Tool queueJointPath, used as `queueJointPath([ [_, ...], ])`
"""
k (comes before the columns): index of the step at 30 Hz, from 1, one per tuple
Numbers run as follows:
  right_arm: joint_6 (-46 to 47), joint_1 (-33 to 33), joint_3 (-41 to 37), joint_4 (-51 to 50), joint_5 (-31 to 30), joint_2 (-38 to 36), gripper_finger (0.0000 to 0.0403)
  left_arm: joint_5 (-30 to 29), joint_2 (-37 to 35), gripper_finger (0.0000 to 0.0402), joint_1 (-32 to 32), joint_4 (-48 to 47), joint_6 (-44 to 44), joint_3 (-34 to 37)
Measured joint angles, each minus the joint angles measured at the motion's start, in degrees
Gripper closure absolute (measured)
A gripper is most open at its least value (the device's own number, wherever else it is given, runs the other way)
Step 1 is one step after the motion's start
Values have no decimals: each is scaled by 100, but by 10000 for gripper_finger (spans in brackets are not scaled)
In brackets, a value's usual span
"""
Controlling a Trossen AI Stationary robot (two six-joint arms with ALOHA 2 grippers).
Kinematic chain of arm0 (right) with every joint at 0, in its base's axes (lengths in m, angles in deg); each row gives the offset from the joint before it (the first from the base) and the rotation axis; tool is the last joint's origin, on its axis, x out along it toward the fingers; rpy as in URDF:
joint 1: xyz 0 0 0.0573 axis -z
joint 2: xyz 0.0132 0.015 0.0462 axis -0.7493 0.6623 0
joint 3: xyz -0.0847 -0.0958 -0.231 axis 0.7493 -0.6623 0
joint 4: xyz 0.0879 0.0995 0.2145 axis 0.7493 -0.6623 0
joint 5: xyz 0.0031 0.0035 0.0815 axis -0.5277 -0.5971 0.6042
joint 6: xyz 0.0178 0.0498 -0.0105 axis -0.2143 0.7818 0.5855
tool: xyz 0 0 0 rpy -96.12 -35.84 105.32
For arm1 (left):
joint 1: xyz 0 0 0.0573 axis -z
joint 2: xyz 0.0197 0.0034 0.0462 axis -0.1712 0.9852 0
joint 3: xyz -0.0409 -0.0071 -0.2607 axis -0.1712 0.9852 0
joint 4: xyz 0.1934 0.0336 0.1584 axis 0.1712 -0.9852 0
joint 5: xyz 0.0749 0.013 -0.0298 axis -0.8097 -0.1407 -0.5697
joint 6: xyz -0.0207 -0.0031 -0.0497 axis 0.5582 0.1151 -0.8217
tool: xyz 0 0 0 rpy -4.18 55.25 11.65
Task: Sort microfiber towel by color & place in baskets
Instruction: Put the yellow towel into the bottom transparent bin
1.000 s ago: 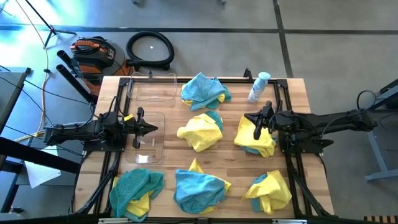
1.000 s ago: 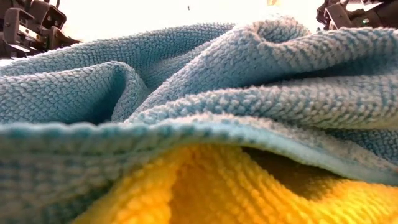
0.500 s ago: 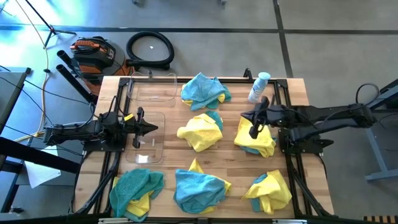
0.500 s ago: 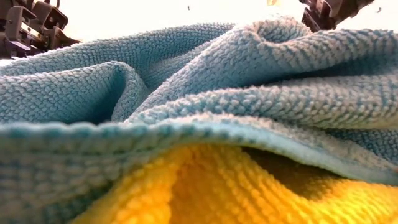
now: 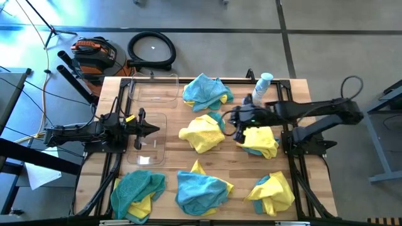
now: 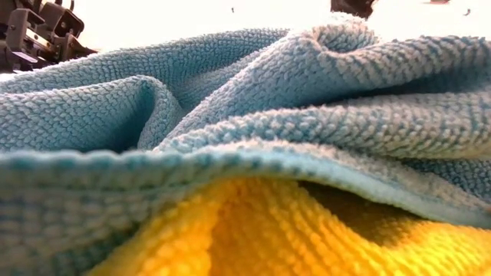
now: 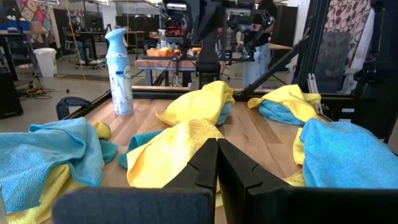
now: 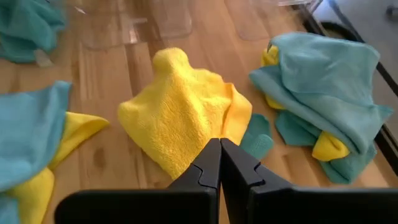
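Observation:
Yellow and teal microfiber towels lie in several heaps on the wooden table: a teal heap at the far side, a mostly yellow one in the middle, a yellow-on-teal one to the right, and three along the near edge. Two clear baskets stand at the left. My right gripper is shut and hangs between the middle and right heaps, facing the middle yellow towel. My left gripper is shut above the near basket. In the low view a teal towel over a yellow one fills the picture.
A white-and-blue spray bottle stands at the far right of the table, close behind my right arm. Black frame rails run along the table's sides. Bare wood shows between the heaps.
My right gripper has moved toward the table's left, from above the right yellow heap to the gap beside the middle heap, as the arm stretched out. Its fingers stay shut. My left arm has kept still.

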State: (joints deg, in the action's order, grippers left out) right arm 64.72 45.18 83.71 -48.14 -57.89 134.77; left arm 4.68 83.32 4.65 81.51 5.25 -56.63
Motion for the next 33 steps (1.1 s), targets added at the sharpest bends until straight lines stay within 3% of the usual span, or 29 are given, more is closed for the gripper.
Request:
queueJointPath([
  [10, 2, 8, 1053, -810, 92, 1651, 402, -2, 0, 401, 0, -3, 0, 0],
  [19, 144, 95, 1440, -730, 973, 2753, 398, -2, 0, 402, 0, -4, 0, 0],
  [23, 405, 209, 1442, -662, 1208, 3098, 356, -2, 0, 402, 0, -4, 0, 0],
  [28, 413, 341, 1442, -572, 1204, 3289, 274, -2, -1, 401, 0, -4, 0, 0],
  [33, 277, 375, 1442, -203, 1026, 3295, 219, -2, 0, 402, 0, -4, 3, 0],
])
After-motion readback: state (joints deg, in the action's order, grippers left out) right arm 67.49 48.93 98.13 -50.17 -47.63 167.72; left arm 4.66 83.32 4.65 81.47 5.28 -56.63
